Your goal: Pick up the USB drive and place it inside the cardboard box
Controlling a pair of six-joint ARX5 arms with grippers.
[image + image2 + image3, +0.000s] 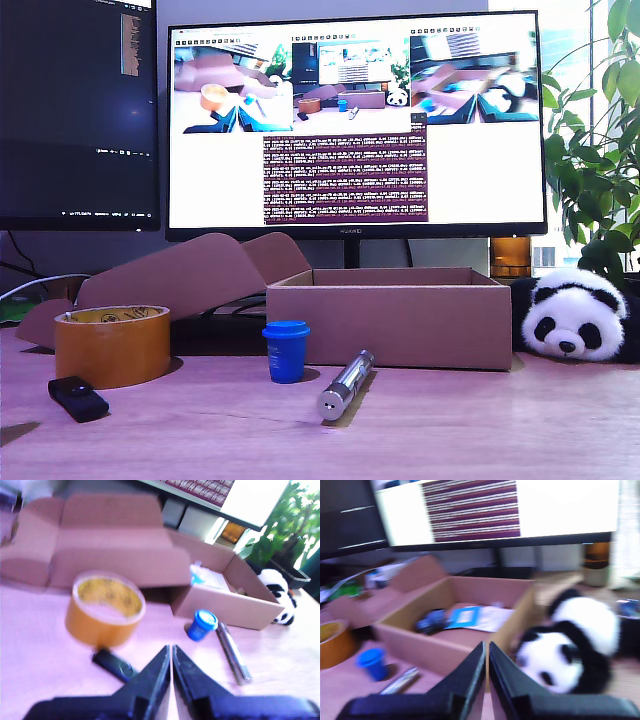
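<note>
The USB drive is a small black stick lying flat on the wooden table near the exterior view's left, in front of the tape roll. In the first wrist view the USB drive lies just ahead of my first gripper, whose jaws are shut with nothing between them. The cardboard box stands open-topped at the table's middle, under the monitor. My second gripper is shut and empty, hovering before the cardboard box near the corner by the panda. Neither arm shows in the exterior view.
An orange tape roll, a small blue cup and a silver metallic cylinder lie in front of the box. A panda toy sits beside it, with flattened cardboard behind. Papers lie inside the box. Monitors stand at the back.
</note>
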